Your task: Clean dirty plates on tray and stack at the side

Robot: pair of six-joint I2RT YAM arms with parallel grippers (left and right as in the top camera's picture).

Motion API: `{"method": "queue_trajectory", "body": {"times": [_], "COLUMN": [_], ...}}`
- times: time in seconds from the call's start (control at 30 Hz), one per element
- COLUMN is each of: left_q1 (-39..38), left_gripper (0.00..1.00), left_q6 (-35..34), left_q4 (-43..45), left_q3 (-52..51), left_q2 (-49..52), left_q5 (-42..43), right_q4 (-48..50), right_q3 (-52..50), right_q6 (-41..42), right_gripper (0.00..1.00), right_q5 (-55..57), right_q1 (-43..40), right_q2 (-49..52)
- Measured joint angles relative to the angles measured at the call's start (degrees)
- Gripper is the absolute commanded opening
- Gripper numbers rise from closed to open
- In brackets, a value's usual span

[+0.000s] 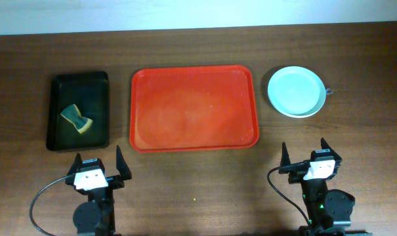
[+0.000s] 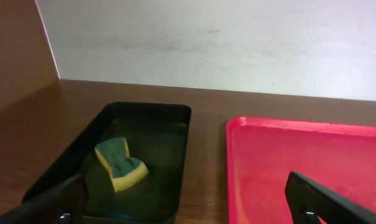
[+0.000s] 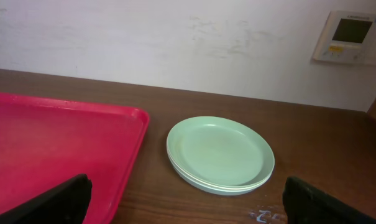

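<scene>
Looks like you're basically wrapping up: the plates point(image 1: 296, 92) are sitting stacked on the table just right of the tray point(image 1: 194, 108), and nothing's sitting on the tray itself. The stack is lying pretty much straight ahead of your right gripper point(image 1: 304, 148), so that arm's clearly the nearer one. Your left gripper point(image 1: 98, 157) is idling well apart from it, facing the black tray point(image 1: 57, 111) with the sponge point(image 1: 77, 118). Both grippers are hanging wide open, holding nothing.

Arms black w/ white block point(image 1: 88, 176) at each wrist. Left gripper point(image 1: 98, 154) & right gripper point(image 1: 304, 144) – black pointed fingers point(image 1: 119, 162). Black cable point(image 1: 37, 203) loops by each base – green LED point(image 1: 319, 205) on right arm.
</scene>
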Motion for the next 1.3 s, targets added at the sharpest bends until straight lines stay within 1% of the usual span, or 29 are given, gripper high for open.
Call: {"method": "queue_trajectory", "body": {"times": [0.23, 0.97, 1.1, 1.3], "left_q1": [0.0, 0.0, 0.0, 0.0], "left_gripper": [1.00, 0.99, 0.99, 0.99], "left_q6": [3.6, 3.7, 3.7, 3.7], "left_q4": [0.0, 0.0, -0.3, -0.4], "left_q3": [0.0, 0.0, 0.0, 0.0], "left_q2": [0.0, 0.0, 0.0, 0.0], "left_q5": [0.3, 0.3, 3.7, 4.6], "right_q4": [0.0, 0.0, 0.0, 0.0], "right_q3": [0.0, 0.0, 0.0, 0.0], "right_q6": [0.0, 0.0, 0.0, 0.0], "right_gripper": [0.99, 0.99, 0.99, 0.99], "right_q5": [0.0, 0.0, 0.0, 0.0], "right_q1": [0.0, 0.0, 0.0, 0.0], "right_q2": [0.0, 0.0, 0.0, 0.0]}}
